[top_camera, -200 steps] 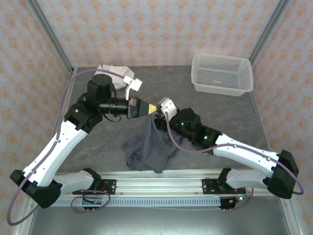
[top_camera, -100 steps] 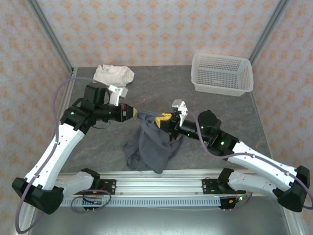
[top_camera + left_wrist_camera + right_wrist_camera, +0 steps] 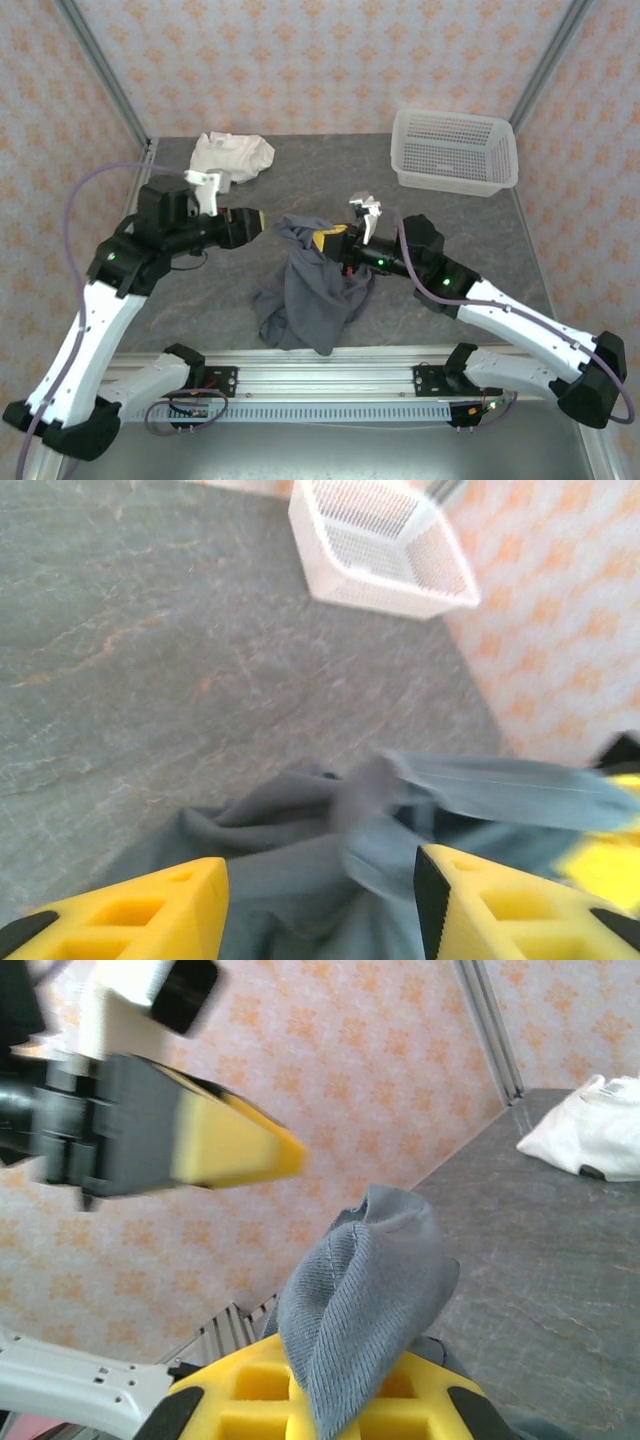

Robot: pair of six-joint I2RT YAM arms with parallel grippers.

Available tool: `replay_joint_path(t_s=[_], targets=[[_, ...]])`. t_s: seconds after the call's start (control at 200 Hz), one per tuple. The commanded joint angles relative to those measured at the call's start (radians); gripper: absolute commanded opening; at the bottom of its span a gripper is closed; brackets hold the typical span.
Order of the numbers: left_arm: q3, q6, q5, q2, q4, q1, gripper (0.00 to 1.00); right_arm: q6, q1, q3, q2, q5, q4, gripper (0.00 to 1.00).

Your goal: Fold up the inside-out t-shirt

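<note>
Your right gripper (image 3: 326, 242) is clamped on a bunched fold of the inside-out t-shirt (image 3: 305, 295), held raised over mid-bench; the rest is heaped toward the front edge. Left gripper (image 3: 254, 221) is alongside, jaws spread, empty, probably free to regrasp.

Table (image 3: 480, 250): grey, stone-patterned top, walled on the left, far and right sides.
Near middle: dark grey t-shirt (image 3: 300, 305), its lower folds crumpled on the surface and its upper part raised off it.
Far left corner: cream-white cloth (image 3: 232, 155), bunched and well apart from the t-shirt.
Far right corner: white mesh basket (image 3: 450, 181), upright.
Near edge: metal rail (image 3: 330, 375) running left to right.
</note>
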Motion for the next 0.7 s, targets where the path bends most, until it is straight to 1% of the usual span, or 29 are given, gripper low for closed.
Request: replay_joint_path(t_s=[0.0, 0.05, 0.1, 0.14, 0.175, 0.23, 0.325, 0.385, 0.42, 0.5, 0.58, 0.61, 0.62, 0.691], targets=[[0.005, -0.224, -0.052, 0.006, -0.063, -0.078, 0.52, 0.015, -0.005, 0.060, 0.035, 0.054, -0.049, 0.00], [-0.015, -0.290, -0.039, 0.018, -0.028, -0.119, 0.52, 0.024, -0.005, 0.066, 0.051, 0.059, -0.047, 0.00], [-0.047, -0.349, -0.022, 0.031, 0.014, -0.139, 0.52, 0.035, -0.005, 0.073, 0.063, 0.057, -0.038, 0.00], [-0.072, -0.380, -0.013, 0.042, 0.043, -0.142, 0.56, 0.039, -0.005, 0.075, 0.070, 0.054, -0.025, 0.00], [-0.089, -0.398, -0.012, 0.052, 0.061, -0.142, 0.62, 0.040, -0.005, 0.076, 0.075, 0.053, -0.018, 0.00], [-0.106, -0.415, -0.016, 0.070, 0.087, -0.142, 0.66, 0.037, -0.005, 0.081, 0.080, 0.048, -0.018, 0.00], [-0.125, -0.438, -0.006, 0.097, 0.174, -0.144, 0.66, 0.035, -0.005, 0.081, 0.082, 0.031, -0.011, 0.00], [-0.127, -0.440, -0.003, 0.117, 0.199, -0.145, 0.66, 0.040, -0.005, 0.081, 0.083, 0.021, -0.005, 0.00], [-0.124, -0.437, -0.006, 0.131, 0.200, -0.146, 0.62, 0.043, -0.006, 0.081, 0.083, 0.020, -0.004, 0.00], [-0.124, -0.434, -0.021, 0.150, 0.203, -0.145, 0.45, 0.047, -0.005, 0.080, 0.086, 0.013, 0.004, 0.00], [-0.107, -0.422, -0.054, 0.159, 0.177, -0.146, 0.17, 0.051, -0.005, 0.079, 0.089, 0.014, 0.003, 0.00], [-0.102, -0.416, -0.061, 0.157, 0.169, -0.145, 0.03, 0.049, -0.005, 0.076, 0.089, 0.024, -0.005, 0.00], [-0.099, -0.412, -0.063, 0.157, 0.167, -0.146, 0.00, 0.049, -0.006, 0.074, 0.089, 0.028, -0.009, 0.00], [-0.065, -0.368, -0.077, 0.147, 0.138, -0.145, 0.00, 0.041, -0.006, 0.049, 0.081, 0.094, -0.026, 0.00]])
